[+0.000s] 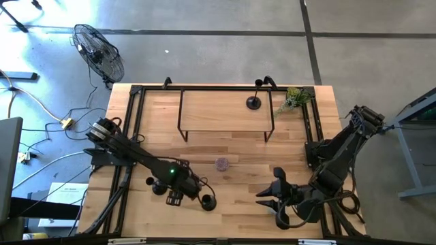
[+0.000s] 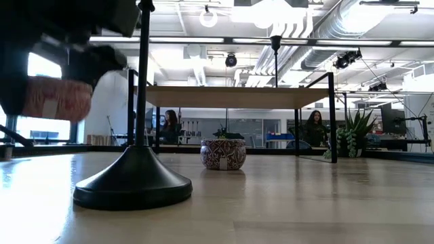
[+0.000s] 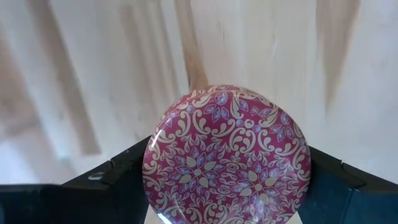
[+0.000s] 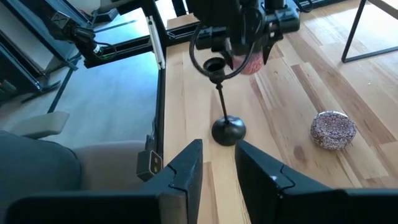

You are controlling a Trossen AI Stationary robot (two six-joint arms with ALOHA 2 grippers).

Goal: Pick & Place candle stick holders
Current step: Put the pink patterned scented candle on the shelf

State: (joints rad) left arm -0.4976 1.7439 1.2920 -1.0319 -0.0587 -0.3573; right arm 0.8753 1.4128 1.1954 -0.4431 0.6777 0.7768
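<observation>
One black candle stick holder (image 1: 208,201) stands on its round base near the table's front edge, also in the low view (image 2: 134,183) and the right wrist view (image 4: 227,129). A second holder (image 1: 253,102) stands on the wooden shelf (image 2: 237,96) at the back. A dark round shape (image 1: 150,182) beside my left arm may be a third; I cannot tell. My left gripper (image 1: 175,195) hangs just left of the near holder, shut on a round red patterned tin (image 3: 227,155). My right gripper (image 4: 217,165), to the right of that holder, is open and has nothing in it. My left gripper pinches the patterned tin, one finger (image 3: 118,177) on each of two opposite sides. The fingers point down from above. The tin is lifted clear of the table, about level, its patterned face up.
A small patterned tin (image 1: 222,163) stands with its lid on at mid-table, right of my left gripper, its top (image 4: 333,127) speckled. A potted plant (image 1: 294,101) stands at the back right. Black frame rails (image 1: 133,116) run along the table's sides. People show in the room behind.
</observation>
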